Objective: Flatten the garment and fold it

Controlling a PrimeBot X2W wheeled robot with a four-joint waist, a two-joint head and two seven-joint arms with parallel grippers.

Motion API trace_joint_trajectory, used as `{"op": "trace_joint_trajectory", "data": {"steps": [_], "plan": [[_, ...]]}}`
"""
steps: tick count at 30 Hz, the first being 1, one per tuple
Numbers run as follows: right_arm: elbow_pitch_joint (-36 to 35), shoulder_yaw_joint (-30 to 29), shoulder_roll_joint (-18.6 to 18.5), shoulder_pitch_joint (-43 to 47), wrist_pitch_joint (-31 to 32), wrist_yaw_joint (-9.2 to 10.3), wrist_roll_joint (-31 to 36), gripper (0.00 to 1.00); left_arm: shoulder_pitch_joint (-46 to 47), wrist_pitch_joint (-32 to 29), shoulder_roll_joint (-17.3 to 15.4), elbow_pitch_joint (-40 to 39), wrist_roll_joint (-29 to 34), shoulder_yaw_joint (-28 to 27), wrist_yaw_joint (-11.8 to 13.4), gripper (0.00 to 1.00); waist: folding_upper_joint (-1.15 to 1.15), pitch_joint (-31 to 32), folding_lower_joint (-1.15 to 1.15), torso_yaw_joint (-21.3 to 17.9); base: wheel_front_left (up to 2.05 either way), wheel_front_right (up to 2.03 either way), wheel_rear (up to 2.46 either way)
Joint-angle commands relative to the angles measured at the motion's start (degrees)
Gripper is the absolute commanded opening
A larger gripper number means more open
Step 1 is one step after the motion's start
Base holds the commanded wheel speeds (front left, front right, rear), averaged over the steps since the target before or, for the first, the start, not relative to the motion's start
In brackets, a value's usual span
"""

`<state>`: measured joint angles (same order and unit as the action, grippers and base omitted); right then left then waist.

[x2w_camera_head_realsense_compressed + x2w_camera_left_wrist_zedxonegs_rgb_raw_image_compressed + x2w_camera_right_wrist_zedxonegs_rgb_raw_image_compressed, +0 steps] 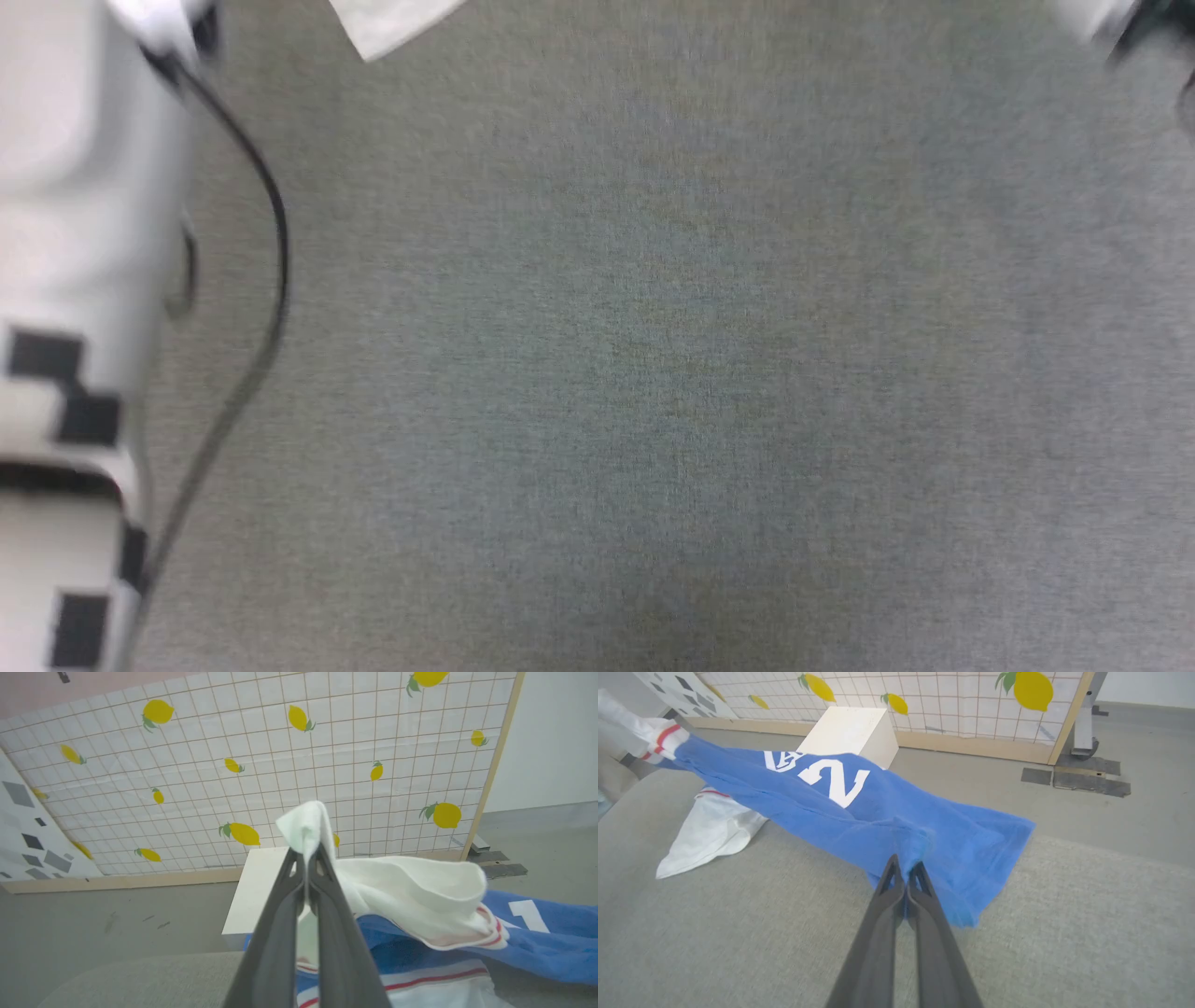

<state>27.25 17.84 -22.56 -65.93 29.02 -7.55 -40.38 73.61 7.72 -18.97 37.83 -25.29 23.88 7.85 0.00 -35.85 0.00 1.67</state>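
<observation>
The garment (878,812) is a royal-blue jersey with white lettering and white sleeves, stretched above the grey cushion between my two grippers. My right gripper (903,864) is shut on a bunched fold of the blue body near its hem. My left gripper (306,851) is shut on a white sleeve of the garment (411,891), whose red-striped trim hangs below. The other white sleeve (710,835) lies on the grey surface. In the blurred head view a white corner of the garment (392,28) pokes in at the top edge, and my pale left forearm (75,280) fills the left side.
The grey fabric surface (653,373) spreads wide under both arms. Beyond it stand a white box (852,730), a lemon-patterned grid screen (280,765) on a wooden frame, and the bare floor (1111,807) with dark tape patches.
</observation>
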Motion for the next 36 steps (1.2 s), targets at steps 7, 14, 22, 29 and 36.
{"op": "trace_joint_trajectory", "data": {"steps": [7,14,22,29,36], "plan": [[-0.9,4.7,-1.9,16.1,-5.4,0.06,-6.8,0.00,-22.0,3.2,0.8,-1.0,-5.8,-0.5,-1.1,0.00,0.00,14.7,0.00,1.5,0.00,0.00,0.00],[-2.2,6.5,-3.2,28.6,-9.5,0.06,-10.7,0.00,-41.4,5.1,0.1,-10.8,-9.8,-1.9,0.0,0.00,0.00,22.7,0.00,1.7,0.00,0.00,0.00],[-4.9,4.9,-6.2,40.9,-12.0,0.06,-12.0,0.00,-61.5,3.3,-2.0,-26.4,-13.5,-3.9,5.5,0.00,0.00,28.1,0.00,2.3,0.00,0.00,0.00],[-9.2,1.8,-8.2,52.4,-10.8,0.06,-12.6,0.00,-76.5,-0.6,-3.5,-36.8,-16.1,-4.4,10.8,0.00,0.00,31.3,0.00,2.2,0.00,0.00,0.00],[-14.2,-1.0,-8.9,63.3,-5.0,0.06,-12.2,0.00,-85.5,-3.9,-3.8,-41.4,-18.2,-3.8,14.0,0.00,0.00,32.3,0.00,1.9,0.00,0.00,0.00]]}}
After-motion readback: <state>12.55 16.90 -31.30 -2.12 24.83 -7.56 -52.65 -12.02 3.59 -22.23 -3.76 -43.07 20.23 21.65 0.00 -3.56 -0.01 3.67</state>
